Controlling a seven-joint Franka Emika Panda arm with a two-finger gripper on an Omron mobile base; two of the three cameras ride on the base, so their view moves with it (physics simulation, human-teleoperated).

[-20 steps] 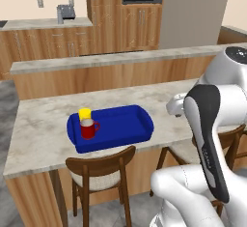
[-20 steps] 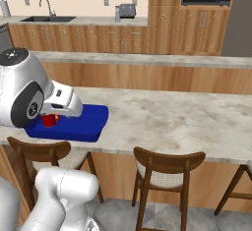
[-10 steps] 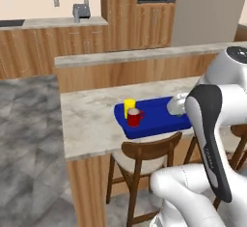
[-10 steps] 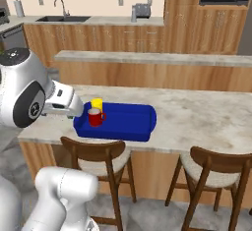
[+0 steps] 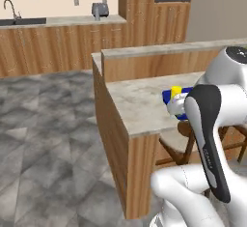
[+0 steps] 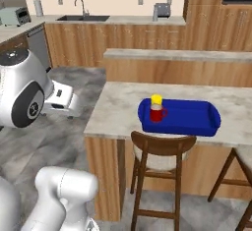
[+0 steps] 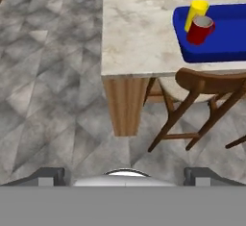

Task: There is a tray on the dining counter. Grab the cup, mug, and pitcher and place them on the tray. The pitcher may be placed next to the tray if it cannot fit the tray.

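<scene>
Partly hidden — tray [image 5: 166,95] and cup [image 5: 176,91] sit behind the white arm.

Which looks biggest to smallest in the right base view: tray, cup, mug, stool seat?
1. tray, clearly the widest.
2. stool seat, though it sits nearer the camera, which inflates it.
3. mug and cup: too alike to rank; the mug hides part of the cup.

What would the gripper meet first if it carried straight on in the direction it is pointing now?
Most likely the grey stone floor. The gripper looks down past the end of the dining counter, with bare floor ahead of its fingertips. Depth is hard to judge, but nothing seems to stand between.
</scene>
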